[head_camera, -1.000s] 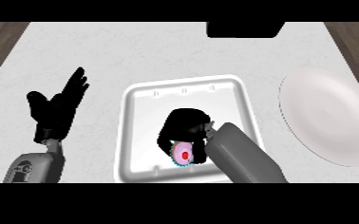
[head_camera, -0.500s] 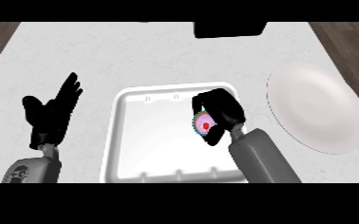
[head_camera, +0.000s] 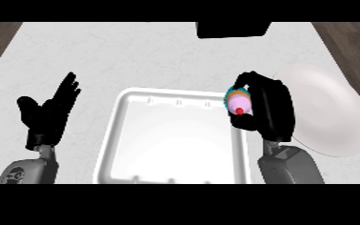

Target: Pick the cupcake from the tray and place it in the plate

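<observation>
Pink-frosted cupcake (head_camera: 237,104) w/ red dot, gripped in curled fingers of right hand (head_camera: 269,108), held above white tray's (head_camera: 134,124) right rim, just left of white plate (head_camera: 325,109). Left hand (head_camera: 48,118) open, fingers up, resting left of tray on pale surface (head_camera: 119,52).

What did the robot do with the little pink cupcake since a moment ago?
The right robot hand, curled round the pink-frosted cupcake, carried it up out of the white rectangular tray and rightward, toward the round white plate. The left robot hand stayed open, resting beside the tray.
</observation>
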